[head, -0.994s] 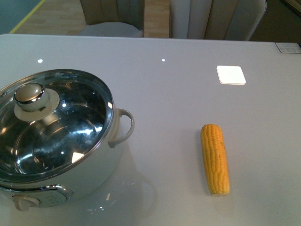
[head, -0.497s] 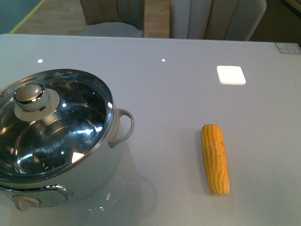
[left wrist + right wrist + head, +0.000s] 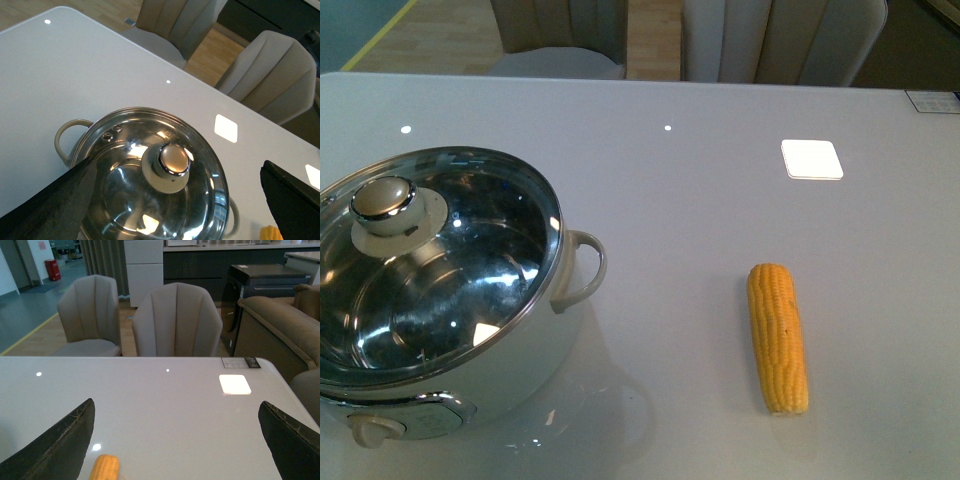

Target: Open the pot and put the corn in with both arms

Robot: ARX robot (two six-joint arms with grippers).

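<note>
The white pot (image 3: 510,370) stands at the table's front left, closed by a glass lid (image 3: 440,270) with a cream knob (image 3: 384,203). Its cream side handle (image 3: 585,268) points right. The corn (image 3: 778,337) lies on the table to the right of the pot, lengthwise front to back. Neither arm shows in the front view. In the left wrist view my left gripper (image 3: 180,200) is open above the lid, its jaws wide on both sides of the knob (image 3: 172,162). In the right wrist view my right gripper (image 3: 182,445) is open above the table, with the corn's end (image 3: 105,467) near one finger.
Two grey chairs (image 3: 177,320) stand behind the table's far edge. A bright square light reflection (image 3: 811,159) lies on the glossy table at the back right. A small card (image 3: 932,100) lies at the far right edge.
</note>
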